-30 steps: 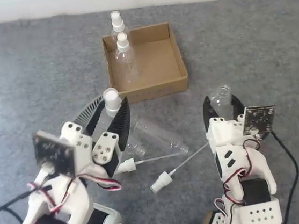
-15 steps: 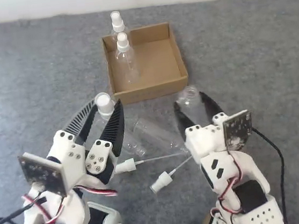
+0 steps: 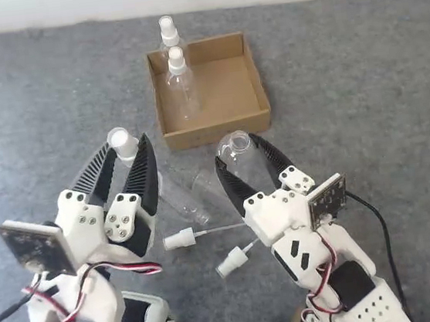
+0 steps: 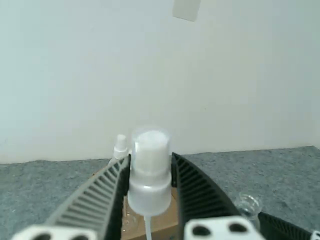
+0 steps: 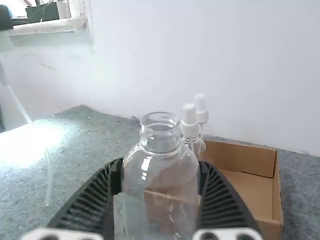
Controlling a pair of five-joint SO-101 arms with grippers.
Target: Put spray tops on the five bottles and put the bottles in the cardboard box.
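Both arms rise off the tabletop [image 3: 360,74]: the left claw [image 3: 126,145] grips a spray top [image 4: 149,170] upright, and the right claw [image 3: 237,150] clasps an uncapped bottle [image 5: 160,165] near the cardboard box [image 3: 219,127].

The left end effector [image 4: 150,187] grips a white spray top [image 4: 149,170] upright between its fingers.

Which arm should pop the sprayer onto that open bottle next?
Left, probably. The left gripper is shut on a spray top; the right gripper only holds the uncapped bottle, mouth up, ready to receive it.
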